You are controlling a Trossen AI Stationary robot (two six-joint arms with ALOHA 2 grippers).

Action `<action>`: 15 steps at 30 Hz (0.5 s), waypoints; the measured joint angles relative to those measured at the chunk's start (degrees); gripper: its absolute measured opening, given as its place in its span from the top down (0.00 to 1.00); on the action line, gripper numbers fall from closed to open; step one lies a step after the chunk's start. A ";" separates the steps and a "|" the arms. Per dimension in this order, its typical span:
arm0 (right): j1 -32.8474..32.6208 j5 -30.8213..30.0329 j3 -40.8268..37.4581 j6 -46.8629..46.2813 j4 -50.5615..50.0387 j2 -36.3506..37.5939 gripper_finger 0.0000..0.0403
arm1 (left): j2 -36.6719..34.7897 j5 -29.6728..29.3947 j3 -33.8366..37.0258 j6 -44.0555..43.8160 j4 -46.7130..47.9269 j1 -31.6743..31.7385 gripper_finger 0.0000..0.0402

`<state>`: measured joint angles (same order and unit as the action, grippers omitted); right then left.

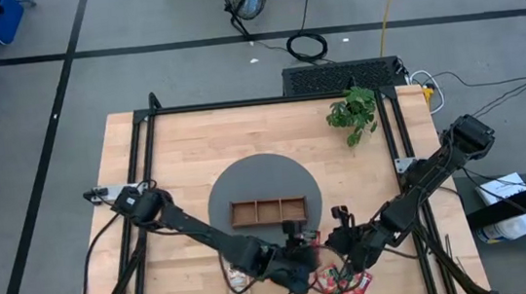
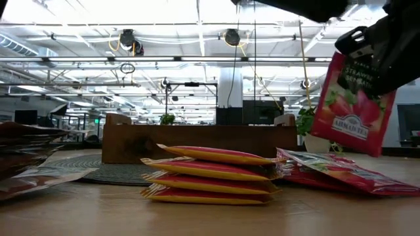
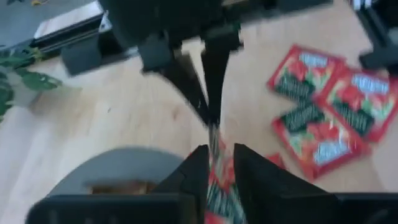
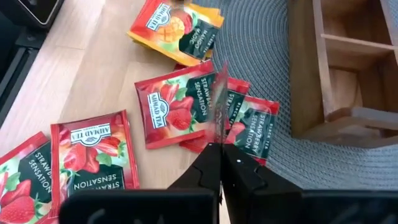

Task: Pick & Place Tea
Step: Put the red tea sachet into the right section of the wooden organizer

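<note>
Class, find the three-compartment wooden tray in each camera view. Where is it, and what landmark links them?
High view: wooden tray at centre, on the grey round mat.
Low view: tray mid-picture, behind stacked tea sachets.
Left wrist view: likely the brown sliver, bottom left.
Right wrist view: tray upper right.
Shared landmark: the mat.

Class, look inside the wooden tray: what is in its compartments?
The wooden tray shows two bare compartments, no tea; its third compartment lies outside the right wrist view, and from above nothing is discernible inside.
</note>
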<state>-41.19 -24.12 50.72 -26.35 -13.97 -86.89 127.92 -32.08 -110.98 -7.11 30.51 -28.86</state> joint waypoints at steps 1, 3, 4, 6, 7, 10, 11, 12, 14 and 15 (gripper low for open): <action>0.00 -0.02 0.00 -0.27 -0.46 0.00 1.00 | -0.47 -0.09 0.00 -0.31 1.71 -0.42 0.77; -0.02 -0.02 0.00 -1.21 -1.61 0.00 1.00 | -1.41 -0.62 0.02 -2.05 6.80 -1.42 0.74; -0.02 -0.03 0.00 -1.59 -2.18 0.00 1.00 | -1.78 -1.34 0.02 -3.49 9.62 -2.03 0.74; 0.00 -0.02 0.00 -1.92 -2.95 -0.02 1.00 | -1.89 -4.37 0.06 -7.34 16.35 -3.84 0.74; 0.00 0.01 -0.02 -1.99 -3.23 -0.02 1.00 | -1.85 -6.21 0.52 -9.65 19.63 -4.90 0.76; 0.77 0.46 -0.02 -2.26 -4.63 0.63 1.00 | -1.60 -10.63 2.52 -17.56 26.39 -7.96 0.82; 1.26 0.88 -0.02 -2.62 -5.02 1.11 1.00 | -1.62 -11.40 3.33 -20.14 26.93 -8.85 0.85; 1.97 1.68 -0.02 -2.86 -5.17 1.55 1.00 | -1.64 -11.67 4.09 -22.06 26.81 -9.71 0.88; 3.72 3.51 0.15 -2.73 -5.44 2.25 1.00 | -1.62 -11.69 5.34 -24.22 25.81 -11.31 0.95; 4.70 4.44 0.80 -2.25 -6.21 2.38 1.00 | -1.62 -11.76 5.82 -24.81 25.26 -12.08 0.97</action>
<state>-36.49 -19.68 51.52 -28.60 -20.18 -84.51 126.30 -43.84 -105.16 -31.92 55.78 -40.94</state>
